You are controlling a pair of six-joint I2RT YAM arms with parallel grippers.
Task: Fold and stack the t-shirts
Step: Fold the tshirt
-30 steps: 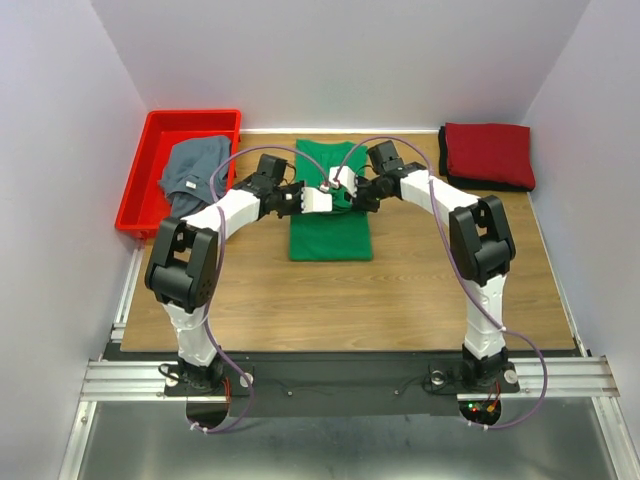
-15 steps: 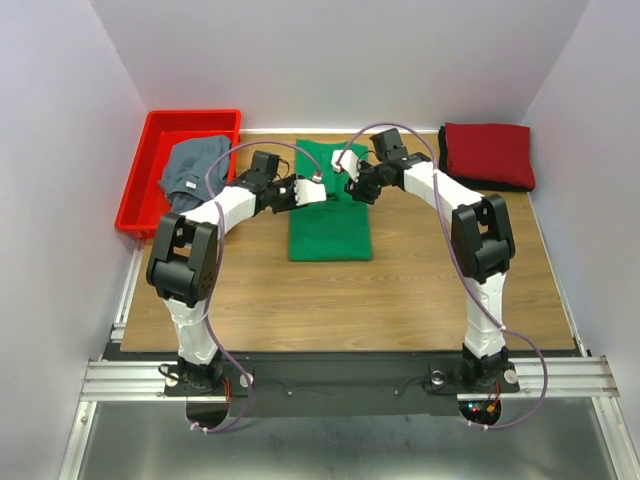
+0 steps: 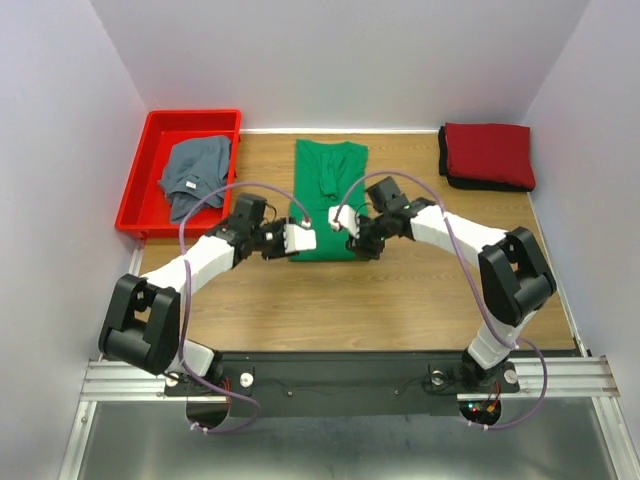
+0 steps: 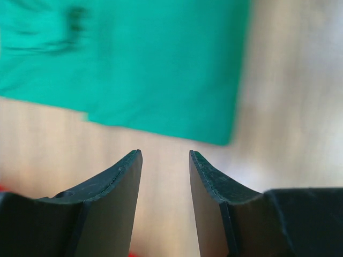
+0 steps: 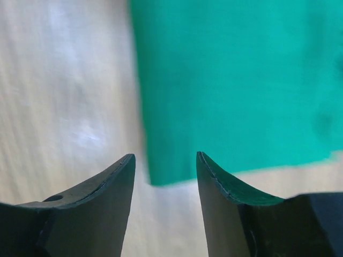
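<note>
Wooden tabletop with pale walls on three sides carries everything. At the middle of its far half lies the green t-shirt, flat, folded into a long narrow strip that runs away from the arms. One sleeve lies folded on top of it near the far end.

At the far left stands a red bin, and the grey-blue t-shirt lies crumpled inside it. In the far right corner the dark red t-shirt lies folded on the black t-shirt, of which only an edge shows.

Both arms reach to the near end of the green t-shirt. The left gripper is at its near left corner, with the fingers apart and nothing between them. Its own camera sees bare wood below and the corner of the cloth ahead. The right gripper is at the near right corner, also with its fingers apart and holding nothing, and the cloth corner is just beyond its tips.
</note>
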